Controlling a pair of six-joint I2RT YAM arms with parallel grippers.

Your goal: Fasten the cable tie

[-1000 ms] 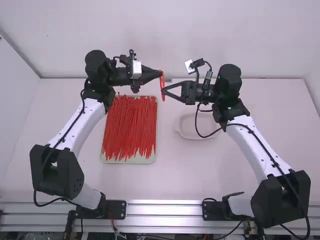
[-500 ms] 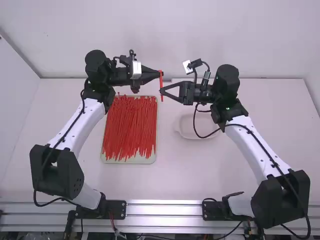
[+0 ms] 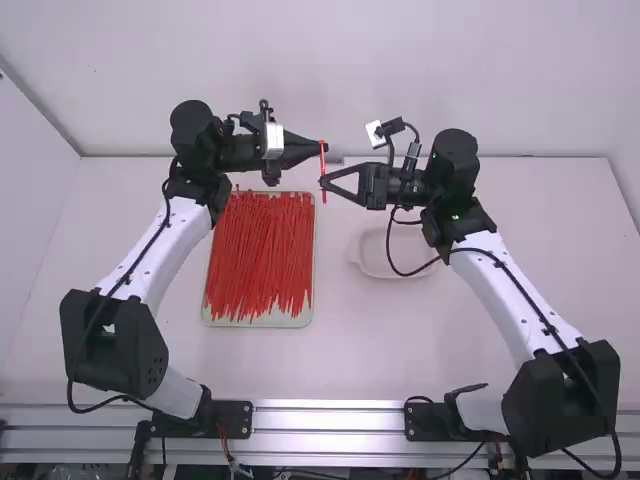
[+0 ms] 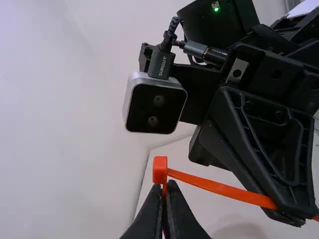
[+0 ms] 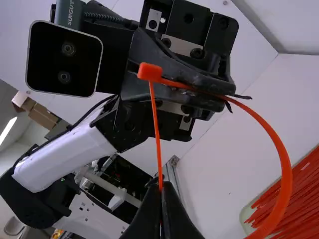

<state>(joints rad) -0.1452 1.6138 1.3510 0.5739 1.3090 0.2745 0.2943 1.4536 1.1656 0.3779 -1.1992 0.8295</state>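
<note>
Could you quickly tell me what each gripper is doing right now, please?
Left gripper: shut on the cable tie, near its head.
Right gripper: shut on the cable tie's tail.

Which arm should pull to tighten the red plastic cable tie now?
Right, probably. The right hand is shut on the strap of the red plastic cable tie, away from its square head, so it can draw back. The left hand pinches the tie at the head, anchoring it.
</note>
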